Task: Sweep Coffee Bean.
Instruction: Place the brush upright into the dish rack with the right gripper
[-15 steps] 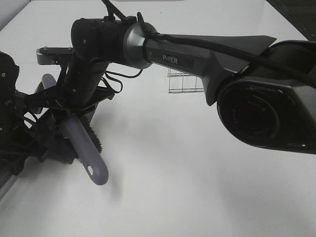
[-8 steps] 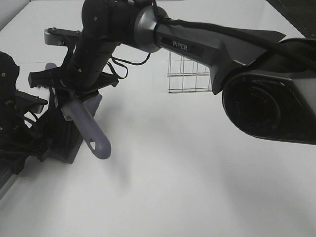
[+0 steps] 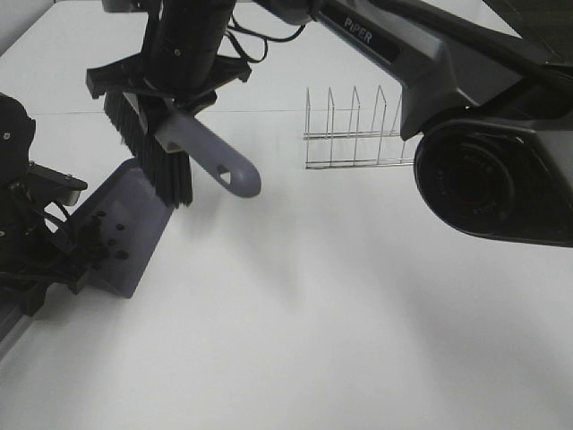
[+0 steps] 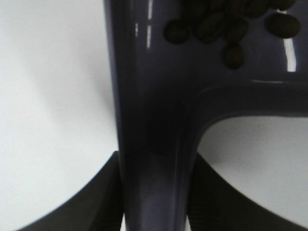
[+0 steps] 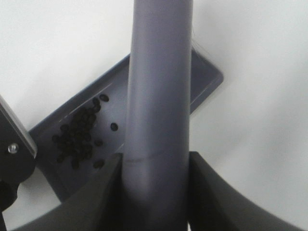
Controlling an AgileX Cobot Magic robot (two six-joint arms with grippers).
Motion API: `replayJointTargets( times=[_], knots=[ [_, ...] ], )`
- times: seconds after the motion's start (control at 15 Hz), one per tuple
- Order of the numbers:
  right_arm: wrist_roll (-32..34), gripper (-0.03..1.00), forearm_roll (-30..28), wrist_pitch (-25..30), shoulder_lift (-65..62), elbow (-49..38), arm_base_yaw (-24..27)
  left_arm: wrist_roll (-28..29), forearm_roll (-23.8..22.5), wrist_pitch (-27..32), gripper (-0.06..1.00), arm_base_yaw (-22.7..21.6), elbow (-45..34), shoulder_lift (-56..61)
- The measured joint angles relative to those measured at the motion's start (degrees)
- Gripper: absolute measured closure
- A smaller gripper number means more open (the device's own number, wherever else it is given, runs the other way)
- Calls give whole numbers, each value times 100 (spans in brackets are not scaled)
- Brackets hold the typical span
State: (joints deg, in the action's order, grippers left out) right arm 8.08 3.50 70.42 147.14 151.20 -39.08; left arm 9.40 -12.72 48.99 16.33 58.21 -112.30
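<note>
The coffee beans [image 3: 103,237] lie as small dark ovals inside a grey-purple dustpan [image 3: 134,206] at the table's left. My left gripper [image 3: 61,262] is shut on the dustpan's handle [image 4: 154,159], and the beans [image 4: 226,29] sit just past it in the pan. My right gripper [image 3: 170,94] reaches across from the right and is shut on a brush [image 3: 210,157] with black bristles [image 3: 152,157], held in the air above the pan's far end. From the right wrist, the brush handle [image 5: 159,96] crosses over the dustpan [image 5: 204,79], and the beans [image 5: 79,134] are bunched near the left gripper.
A wire rack [image 3: 354,134] stands on the white table behind and to the right of the brush. The right arm's body [image 3: 483,170] looms over the right half of the exterior view. The table's left edge [image 3: 9,336] runs just beside the left arm.
The right gripper has lifted the brush up and back off the dustpan. The pan's floor and the beans, covered before, now show. The left gripper and pan stay put.
</note>
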Motion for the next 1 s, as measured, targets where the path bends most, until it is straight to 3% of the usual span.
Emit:
replayJointTargets(
  times=[0.2, 0.53, 0.67, 1.0],
  knots=[
    [0, 61, -166, 0, -92, 573, 115, 6, 6, 0, 61, 0, 0, 0],
    [-46, 61, -418, 23, -877, 516, 160, 195, 17, 0, 61, 0, 0, 0],
    [-138, 61, -453, 17, -1163, 155, 160, 201, 17, 0, 61, 0, 0, 0],
    [-138, 61, -1003, 29, -2298, -2011, 275, 304, 52, 0, 61, 0, 0, 0]
  ],
)
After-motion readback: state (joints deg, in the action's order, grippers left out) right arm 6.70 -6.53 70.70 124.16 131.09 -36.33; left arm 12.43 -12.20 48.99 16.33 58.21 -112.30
